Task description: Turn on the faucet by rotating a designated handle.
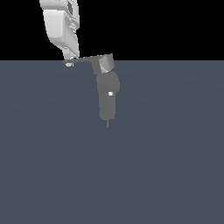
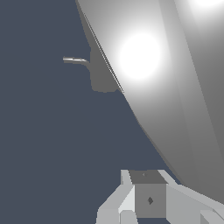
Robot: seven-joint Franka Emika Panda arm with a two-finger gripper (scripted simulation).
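Note:
In the exterior view the faucet (image 1: pixel 107 98) is a small upright grey body with a white dot and a thin pin at its lower tip. From the wedge block on top of it, the handle (image 1: pixel 85 60) reaches as a thin flat bar toward the exterior view's left. My white gripper (image 1: pixel 68 62) comes down from above and sits right at the bar's pointed tip, its fingertips touching or almost touching it. In the wrist view my arm (image 2: pixel 175 100) fills much of the frame as a broad pale slanted surface. The faucet (image 2: pixel 102 74) lies beyond it and the gripper (image 2: pixel 148 203) is close to the camera.
A flat dark blue-grey floor (image 1: pixel 166 166) spreads around the faucet, with black background above it. No other objects show in either view.

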